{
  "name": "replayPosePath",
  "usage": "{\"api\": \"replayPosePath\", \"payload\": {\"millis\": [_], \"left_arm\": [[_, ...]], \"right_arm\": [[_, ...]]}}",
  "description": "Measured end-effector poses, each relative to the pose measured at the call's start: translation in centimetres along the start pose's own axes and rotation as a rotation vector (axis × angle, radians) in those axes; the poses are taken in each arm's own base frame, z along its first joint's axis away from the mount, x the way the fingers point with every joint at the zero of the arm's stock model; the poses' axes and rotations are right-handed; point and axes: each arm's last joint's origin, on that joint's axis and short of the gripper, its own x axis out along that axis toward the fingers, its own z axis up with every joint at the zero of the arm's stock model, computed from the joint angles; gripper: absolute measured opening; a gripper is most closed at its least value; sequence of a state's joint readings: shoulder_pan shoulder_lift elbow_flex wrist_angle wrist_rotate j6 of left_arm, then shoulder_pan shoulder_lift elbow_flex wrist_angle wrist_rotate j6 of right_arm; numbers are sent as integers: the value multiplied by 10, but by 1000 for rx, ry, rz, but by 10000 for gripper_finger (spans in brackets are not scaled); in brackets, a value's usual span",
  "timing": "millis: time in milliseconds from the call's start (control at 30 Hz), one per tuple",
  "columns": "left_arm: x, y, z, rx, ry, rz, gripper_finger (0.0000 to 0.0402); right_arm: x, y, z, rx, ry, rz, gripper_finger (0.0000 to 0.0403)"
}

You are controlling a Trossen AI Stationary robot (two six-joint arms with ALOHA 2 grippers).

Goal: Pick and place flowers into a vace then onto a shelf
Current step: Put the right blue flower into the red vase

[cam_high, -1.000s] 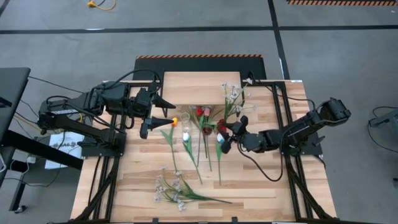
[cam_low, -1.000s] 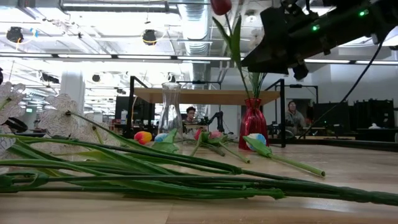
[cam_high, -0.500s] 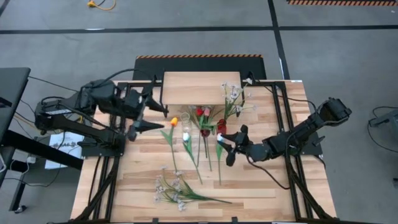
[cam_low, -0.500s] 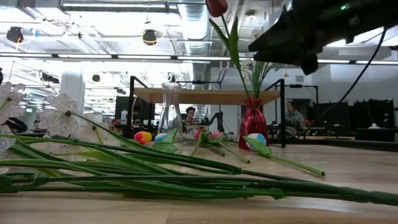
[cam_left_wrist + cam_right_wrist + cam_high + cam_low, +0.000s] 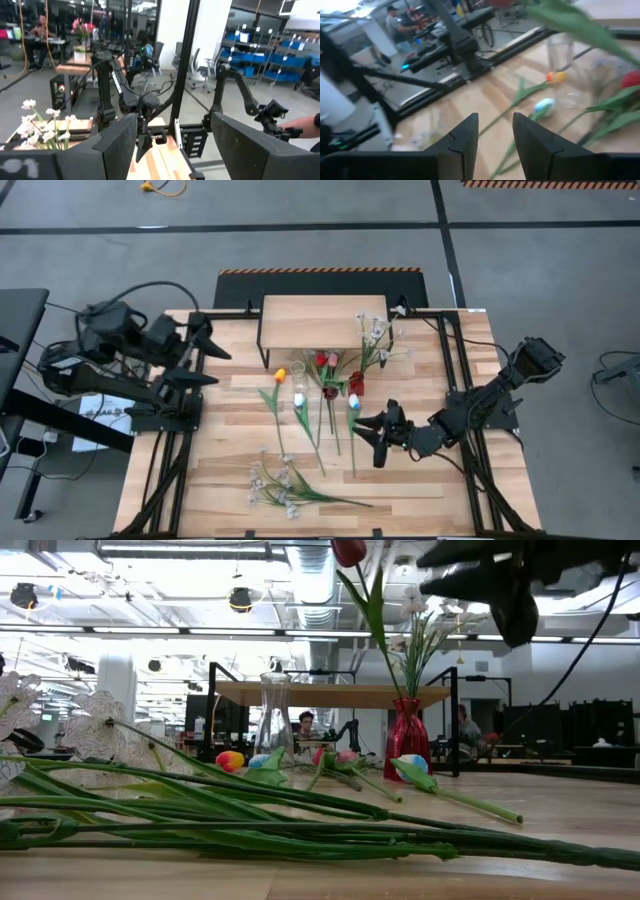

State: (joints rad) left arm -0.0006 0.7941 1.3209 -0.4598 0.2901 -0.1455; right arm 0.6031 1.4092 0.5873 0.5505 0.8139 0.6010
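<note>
Right gripper, jaws apart and empty: we should settle squarely over one tulip stem, clamping mid-stem, clear of neighbouring stalks.

The light plank-patterned wooden counter rests on a black metal frame. Grey concrete floor surrounds it. A person works in the background.

flowers strewn below the shelf

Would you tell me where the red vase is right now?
In the high view the red vase stands near the table's middle, just in front of the shelf, beside the tulips lying flat and left of the right gripper.
</note>
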Motion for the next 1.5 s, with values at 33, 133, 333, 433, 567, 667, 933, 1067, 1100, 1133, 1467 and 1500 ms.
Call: {"api": "replayPosePath", "payload": {"millis": [33,133,333,433,567,667,933,1067,1100,1133,1467,1500], "left_arm": [[-3,-1,1,2,-8,1,245],[-10,-3,3,12,-28,2,245],[-19,-5,0,10,-1,6,245],[-24,-7,-3,13,25,9,245],[-31,-9,-4,20,27,5,245],[-35,-10,-4,41,28,3,245],[-45,-13,-3,72,5,-2,245],[-50,-15,-2,76,-8,-5,245],[-52,-16,-2,77,-10,-10,245],[-52,-16,-2,76,-9,-12,245],[-56,-17,-4,72,3,-12,245],[-56,-17,-4,71,6,-11,245]], "right_arm": [[1,3,1,-2,10,9,113],[4,13,9,-32,57,20,113],[10,30,26,-106,191,-87,113],[9,31,29,-58,284,-165,113],[7,31,29,119,405,-241,113],[10,29,24,234,472,-278,113],[41,27,-6,400,513,-428,113],[63,22,-28,431,515,-526,113],[69,21,-33,439,513,-543,113],[73,19,-38,435,516,-567,113],[108,18,-63,414,522,-661,112],[109,19,-63,409,526,-669,111]]}}
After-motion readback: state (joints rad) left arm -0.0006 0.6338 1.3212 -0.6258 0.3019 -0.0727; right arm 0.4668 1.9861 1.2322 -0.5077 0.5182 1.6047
